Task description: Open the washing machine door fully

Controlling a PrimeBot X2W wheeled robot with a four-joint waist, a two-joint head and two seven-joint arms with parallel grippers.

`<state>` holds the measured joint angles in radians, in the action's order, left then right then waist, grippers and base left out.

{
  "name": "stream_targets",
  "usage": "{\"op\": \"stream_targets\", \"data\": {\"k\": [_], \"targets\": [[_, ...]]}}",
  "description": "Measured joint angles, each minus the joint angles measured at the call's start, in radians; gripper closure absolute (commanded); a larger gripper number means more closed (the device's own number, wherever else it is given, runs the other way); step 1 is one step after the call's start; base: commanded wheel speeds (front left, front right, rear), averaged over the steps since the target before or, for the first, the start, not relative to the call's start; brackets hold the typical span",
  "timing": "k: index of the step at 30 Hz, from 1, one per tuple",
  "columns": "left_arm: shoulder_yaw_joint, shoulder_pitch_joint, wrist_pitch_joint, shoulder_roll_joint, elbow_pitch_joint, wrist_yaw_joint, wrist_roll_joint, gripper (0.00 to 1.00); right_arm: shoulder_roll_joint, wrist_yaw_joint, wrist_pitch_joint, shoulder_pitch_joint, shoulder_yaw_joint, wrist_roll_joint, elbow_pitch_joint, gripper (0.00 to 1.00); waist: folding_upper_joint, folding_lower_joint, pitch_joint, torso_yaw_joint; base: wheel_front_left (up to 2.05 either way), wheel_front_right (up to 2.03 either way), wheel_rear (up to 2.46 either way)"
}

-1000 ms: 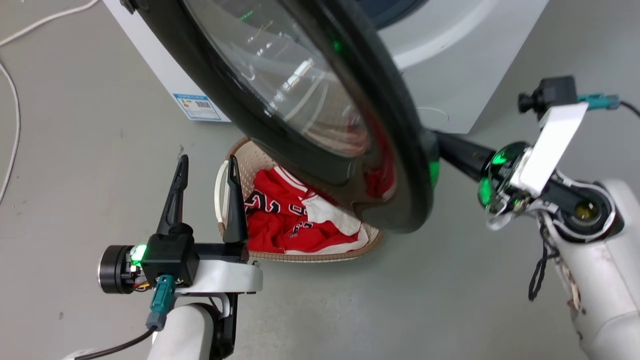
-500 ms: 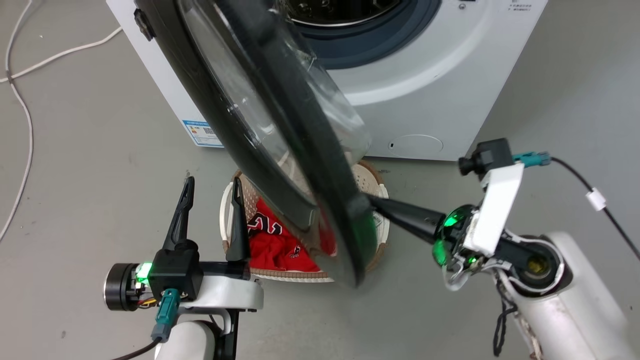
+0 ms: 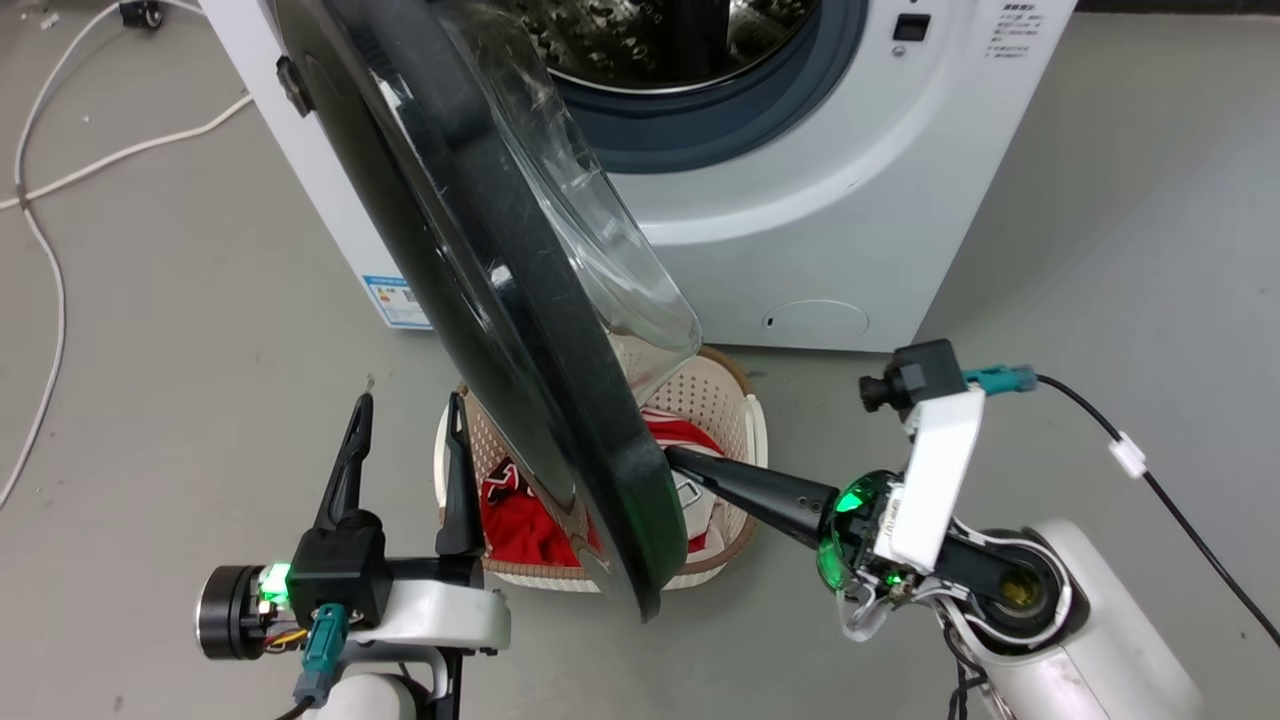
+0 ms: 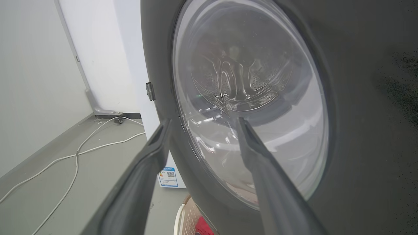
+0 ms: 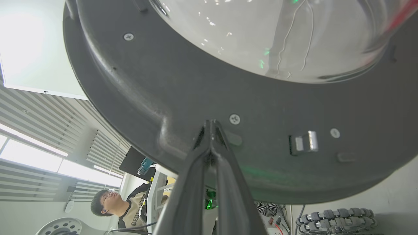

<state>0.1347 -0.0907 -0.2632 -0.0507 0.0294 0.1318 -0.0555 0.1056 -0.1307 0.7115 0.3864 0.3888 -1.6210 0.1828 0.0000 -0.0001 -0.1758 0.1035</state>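
The large round black-rimmed door with clear domed glass stands swung out from the white washing machine, hiding much of the beige perforated basket before the machine. The right gripper, fingers pressed together around nothing, touches the door's inner rim near the grey latch tab. The left gripper is spread wide, empty.

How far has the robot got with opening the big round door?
Done: the round black-rimmed glass door is unlatched and stands out from the white machine, showing the steel drum. In hand: the shut right gripper touches its inner rim. To do: swing it wider. The open left gripper hovers outside the glass.
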Motion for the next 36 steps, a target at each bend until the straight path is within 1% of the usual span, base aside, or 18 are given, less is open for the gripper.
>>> {"op": "stream_targets", "data": {"k": [5,14,20,21,22,23,25,26,28,30,31,32,33,34,36], "targets": [[-0.010,0.018,0.000,0.000,0.005,-0.002,0.005,0.00,0.024,0.000,-0.084,-0.043,-0.056,0.041,-0.031,1.00,0.0000,0.0000,0.026,-0.016,0.00,0.00,0.00],[-0.018,0.053,0.000,0.000,0.010,-0.007,0.006,0.00,0.045,0.000,-0.296,-0.166,-0.225,0.066,-0.150,1.00,0.0000,0.0000,0.081,-0.037,0.00,0.00,0.00],[-0.026,0.084,0.000,0.000,0.011,-0.009,0.006,0.00,0.035,0.000,-0.438,-0.271,-0.324,0.080,-0.200,1.00,0.0001,0.0000,0.117,-0.046,0.00,0.00,0.00],[-0.028,0.090,0.000,0.000,0.011,-0.009,0.006,0.00,0.035,0.000,-0.459,-0.286,-0.339,0.085,-0.206,0.69,0.0001,0.0000,0.124,-0.047,0.00,0.00,0.00],[-0.029,0.096,0.000,0.000,0.011,-0.009,0.006,0.00,0.035,0.000,-0.486,-0.300,-0.350,0.101,-0.210,0.44,0.0000,0.0000,0.131,-0.048,0.00,0.00,0.00],[-0.030,0.102,0.000,0.000,0.010,-0.009,0.007,0.00,0.039,0.000,-0.519,-0.313,-0.360,0.132,-0.213,0.00,0.0000,0.0000,0.137,-0.050,0.00,0.00,0.00],[-0.033,0.112,0.000,0.000,0.011,-0.010,0.007,0.00,0.063,0.000,-0.595,-0.336,-0.364,0.225,-0.229,0.00,0.0001,0.0000,0.149,-0.051,0.00,0.00,0.00],[-0.034,0.114,0.000,0.000,0.010,-0.010,0.007,0.00,0.074,0.000,-0.655,-0.345,-0.365,0.294,-0.236,0.00,0.0001,0.0000,0.153,-0.052,0.00,0.00,0.00],[-0.037,0.121,0.000,0.000,0.010,-0.012,0.007,0.00,0.102,0.000,-0.796,-0.362,-0.360,0.463,-0.232,0.00,0.0001,0.0000,0.160,-0.054,0.00,0.00,0.00],[-0.038,0.127,0.000,0.000,0.009,-0.012,0.007,0.00,0.122,0.000,-0.912,-0.374,-0.328,0.618,-0.213,0.00,0.0001,0.0000,0.165,-0.057,0.00,0.00,0.00],[-0.039,0.128,0.000,0.000,0.008,-0.012,0.007,0.00,0.121,0.000,-0.942,-0.377,-0.317,0.688,-0.199,0.00,0.0000,0.0000,0.166,-0.059,0.00,0.00,0.00],[-0.040,0.128,0.000,0.000,0.007,-0.013,0.007,0.00,0.122,0.000,-0.960,-0.377,-0.308,0.777,-0.187,0.00,0.0000,0.0000,0.168,-0.060,0.00,0.00,0.00],[-0.040,0.128,0.000,0.000,0.006,-0.013,0.008,0.00,0.116,0.000,-0.967,-0.377,-0.314,0.841,-0.178,0.00,0.0001,0.0000,0.169,-0.062,0.00,0.00,0.00],[-0.041,0.130,0.000,0.000,0.005,-0.014,0.008,0.00,0.101,0.000,-0.972,-0.376,-0.328,0.904,-0.169,0.00,0.0000,0.0000,0.169,-0.064,0.00,0.00,0.00],[-0.041,0.134,0.000,0.000,0.004,-0.016,0.009,0.00,0.074,0.000,-0.974,-0.375,-0.367,1.075,-0.186,0.00,0.0001,0.0000,0.170,-0.066,0.00,0.00,0.00]]}}
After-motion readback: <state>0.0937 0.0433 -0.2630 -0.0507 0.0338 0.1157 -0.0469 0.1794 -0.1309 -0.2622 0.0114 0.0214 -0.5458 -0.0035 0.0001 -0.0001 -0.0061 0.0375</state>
